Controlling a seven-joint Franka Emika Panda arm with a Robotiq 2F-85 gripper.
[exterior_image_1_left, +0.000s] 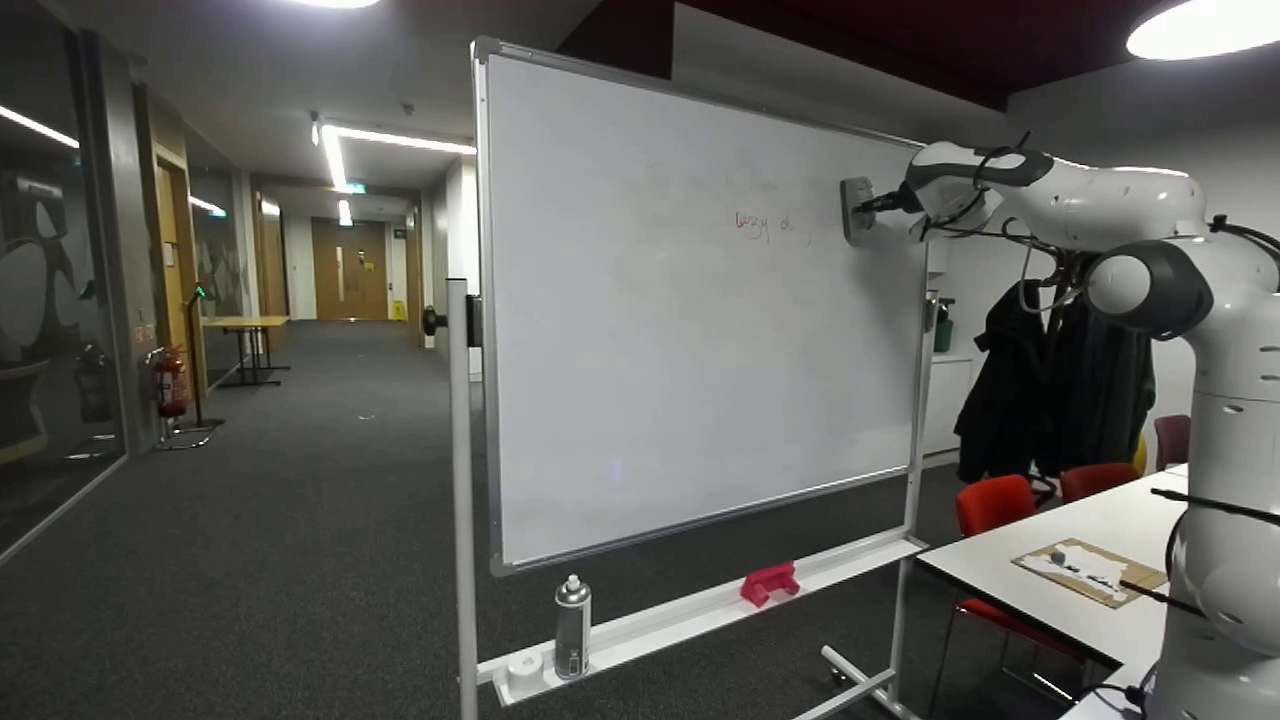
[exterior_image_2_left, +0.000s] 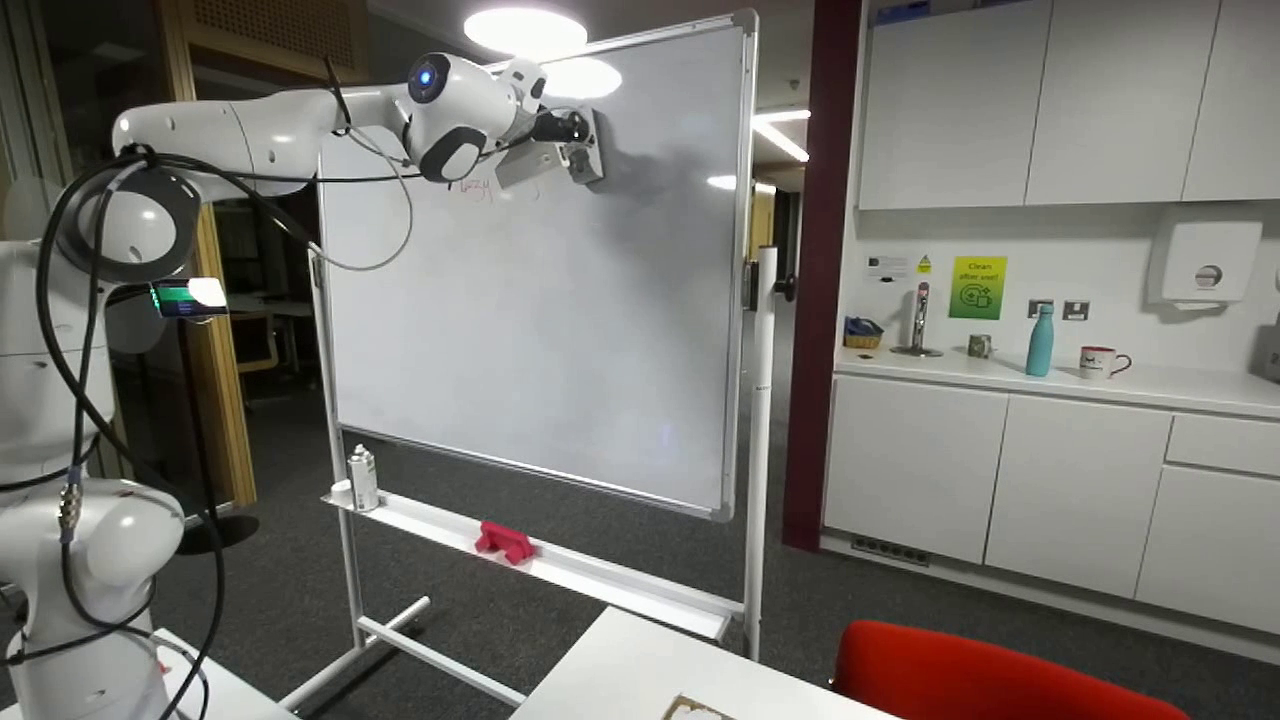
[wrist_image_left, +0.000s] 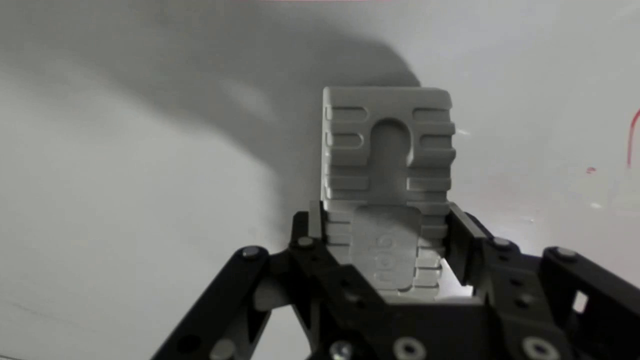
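My gripper (wrist_image_left: 387, 225) is shut on a grey ribbed board eraser (wrist_image_left: 387, 165), with one finger on each long side. In both exterior views the eraser (exterior_image_1_left: 853, 225) (exterior_image_2_left: 597, 150) is at the upper part of the whiteboard (exterior_image_1_left: 680, 390), flat against it or very close; I cannot tell contact for certain. Red handwriting (exterior_image_1_left: 762, 226) is on the board beside the eraser; part of it shows as a red stroke (wrist_image_left: 633, 140) at the right edge in the wrist view. The eraser's lower end is partly hidden by the gripper.
The board's lower tray (exterior_image_1_left: 670, 633) bears a spray can (exterior_image_1_left: 573, 628), a white roll (exterior_image_1_left: 524, 672) and a red holder (exterior_image_1_left: 770, 584). A white table (exterior_image_1_left: 1010, 535) and red chairs (exterior_image_1_left: 995, 503) stand near the arm. Cables hang along the arm.
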